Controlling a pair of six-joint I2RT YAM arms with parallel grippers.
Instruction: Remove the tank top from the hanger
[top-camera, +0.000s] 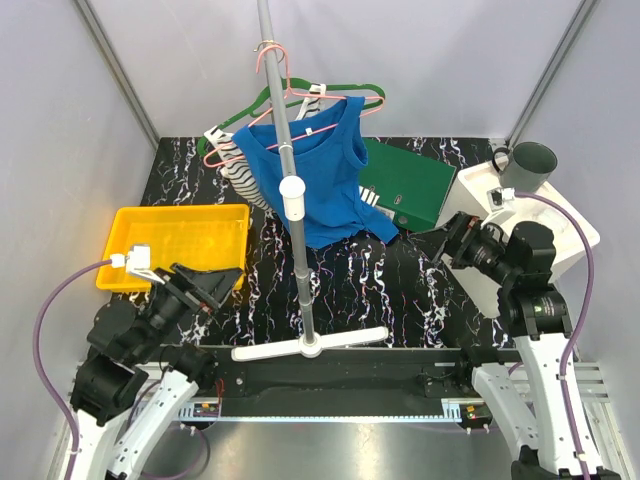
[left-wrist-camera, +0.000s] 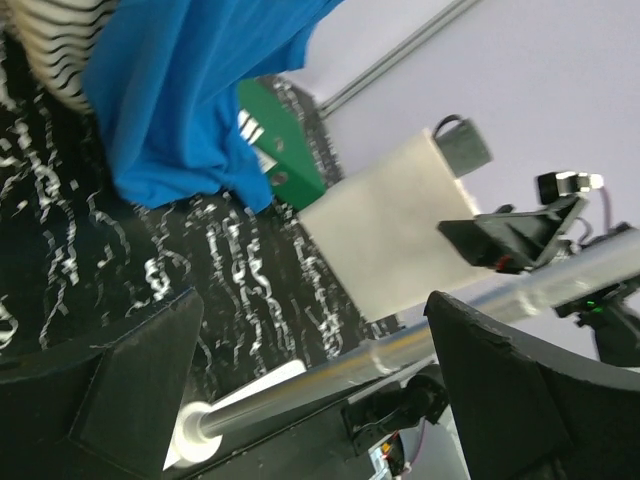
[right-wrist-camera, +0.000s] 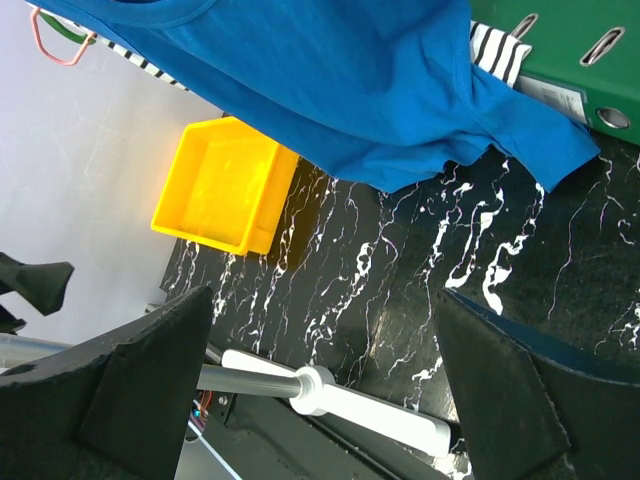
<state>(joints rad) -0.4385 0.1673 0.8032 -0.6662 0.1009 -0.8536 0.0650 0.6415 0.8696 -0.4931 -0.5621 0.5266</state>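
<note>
A blue tank top (top-camera: 310, 175) hangs on a pink hanger (top-camera: 282, 75) from the grey stand pole (top-camera: 285, 150); its hem drapes onto the black marbled table. It shows at the top of the left wrist view (left-wrist-camera: 190, 90) and the right wrist view (right-wrist-camera: 350, 80). A black-and-white striped garment (top-camera: 240, 175) hangs behind it on a green hanger (top-camera: 350, 95). My left gripper (top-camera: 205, 290) is open and empty, high at the near left, well short of the top. My right gripper (top-camera: 455, 240) is open and empty, right of the top's hem.
A yellow bin (top-camera: 175, 245) sits at the left. A green binder (top-camera: 405, 185) lies behind the top's hem. A white box (top-camera: 560, 225) with a dark mug (top-camera: 530, 165) stands at the right. The stand's white foot (top-camera: 310, 345) lies along the near edge.
</note>
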